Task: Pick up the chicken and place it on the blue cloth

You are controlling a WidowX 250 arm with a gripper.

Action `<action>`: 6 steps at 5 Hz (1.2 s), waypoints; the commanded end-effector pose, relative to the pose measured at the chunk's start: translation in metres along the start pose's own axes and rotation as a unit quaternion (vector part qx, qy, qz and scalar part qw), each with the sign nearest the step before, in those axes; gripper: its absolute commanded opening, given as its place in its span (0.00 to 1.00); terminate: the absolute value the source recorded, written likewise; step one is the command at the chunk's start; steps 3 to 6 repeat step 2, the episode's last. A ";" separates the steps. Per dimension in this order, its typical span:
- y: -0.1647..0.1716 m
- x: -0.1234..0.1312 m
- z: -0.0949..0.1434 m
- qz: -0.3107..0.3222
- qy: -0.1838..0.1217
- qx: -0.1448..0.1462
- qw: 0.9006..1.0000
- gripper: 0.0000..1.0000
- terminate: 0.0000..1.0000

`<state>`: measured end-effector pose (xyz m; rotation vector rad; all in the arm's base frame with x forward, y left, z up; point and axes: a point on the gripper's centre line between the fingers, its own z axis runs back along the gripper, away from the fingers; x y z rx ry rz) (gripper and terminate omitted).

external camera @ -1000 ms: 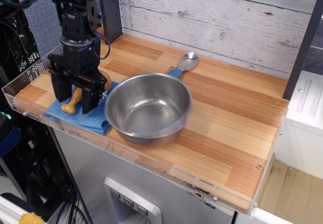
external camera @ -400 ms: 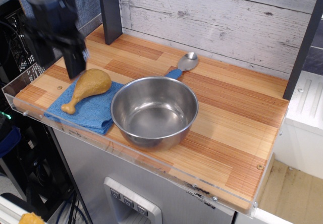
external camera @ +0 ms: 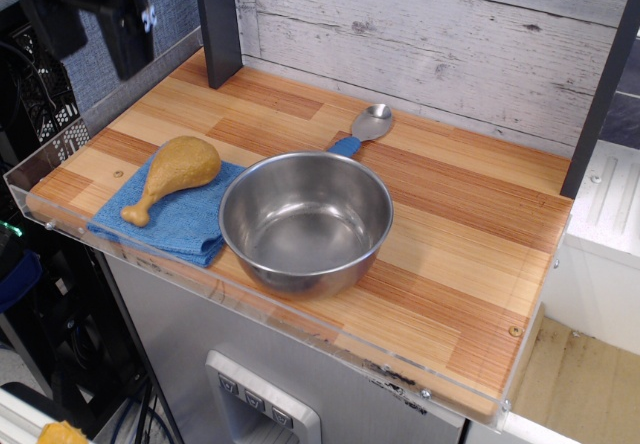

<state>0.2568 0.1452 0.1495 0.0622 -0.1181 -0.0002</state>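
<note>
The chicken (external camera: 172, 174), a golden-tan toy drumstick, lies on the blue cloth (external camera: 180, 226) at the table's front left. Its plump end points to the back right; the thin bone reaches toward the front-left edge. My gripper (external camera: 90, 39) hangs high above the back-left corner, well clear of the chicken. It is open, two dark fingers (external camera: 131, 44) spread apart with nothing between them, and its upper part is cut off by the frame's top edge.
A steel bowl (external camera: 306, 222) stands right beside the cloth, touching its right edge. Behind the bowl lies a blue-handled metal spoon (external camera: 361, 130). A clear acrylic rim (external camera: 60, 226) borders the wooden table's front and left. A dark post (external camera: 218, 19) rises at the back left.
My gripper let go of the chicken on the cloth and rose up and back to the left. The bowl shifted slightly right. The chicken now lies uncovered.
</note>
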 end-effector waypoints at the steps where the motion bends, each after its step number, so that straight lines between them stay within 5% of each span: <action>1: 0.000 0.004 0.004 -0.054 0.067 0.027 0.996 1.00 0.00; 2: 0.000 0.004 0.004 -0.054 0.067 0.027 0.996 1.00 1.00; 6: 0.000 0.004 0.004 -0.054 0.067 0.027 0.996 1.00 1.00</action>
